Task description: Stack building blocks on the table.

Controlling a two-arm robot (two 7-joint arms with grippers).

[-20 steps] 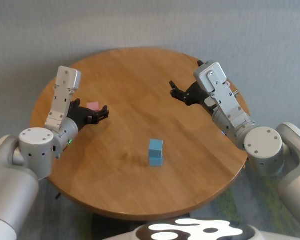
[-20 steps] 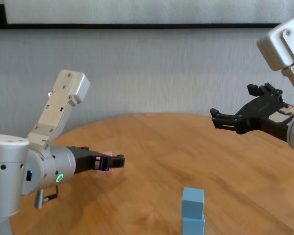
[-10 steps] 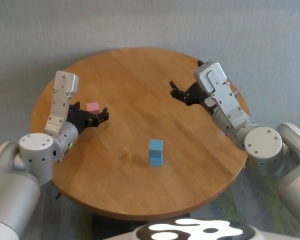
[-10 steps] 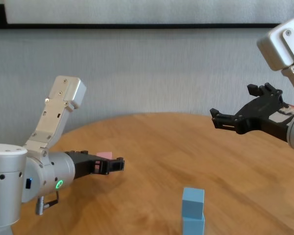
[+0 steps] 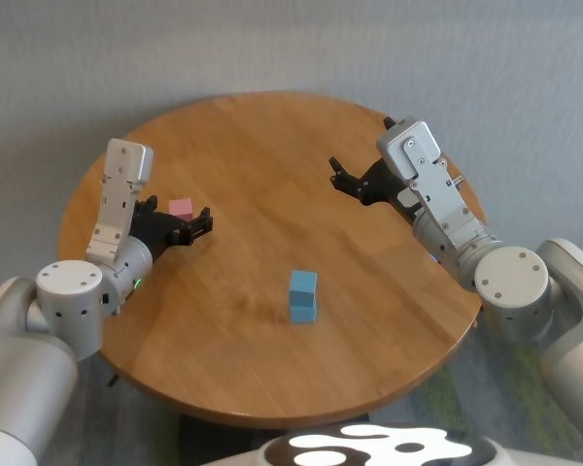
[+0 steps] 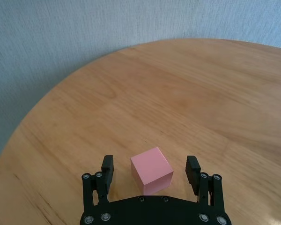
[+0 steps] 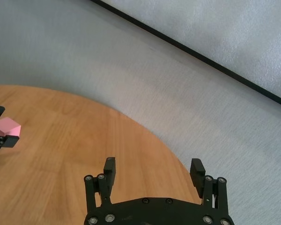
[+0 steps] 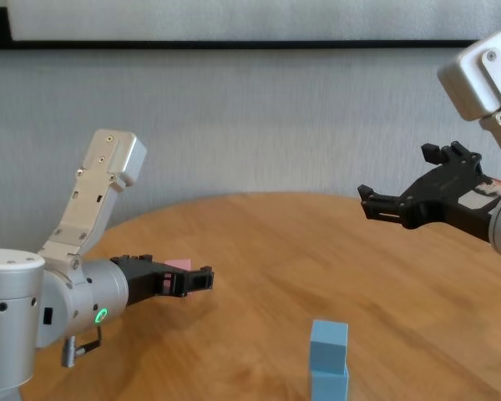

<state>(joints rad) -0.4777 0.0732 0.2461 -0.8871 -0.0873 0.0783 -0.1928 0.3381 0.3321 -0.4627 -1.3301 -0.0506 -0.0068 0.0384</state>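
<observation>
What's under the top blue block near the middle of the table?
The top blue block sits on a second blue block, which rests on the table. The faces where they meet are hidden. The pink block lies apart.

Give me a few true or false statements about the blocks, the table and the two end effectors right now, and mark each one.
1. The pink block lies between the open fingers of the left end effector. True.
2. The pink block sits on top of the blue stack. False: it rests on the table, apart from the stack.
3. Two light blue blocks are stacked one on the other. True.
4. The right end effector grips a blue block. False: it hangs open and empty above the table.
</observation>
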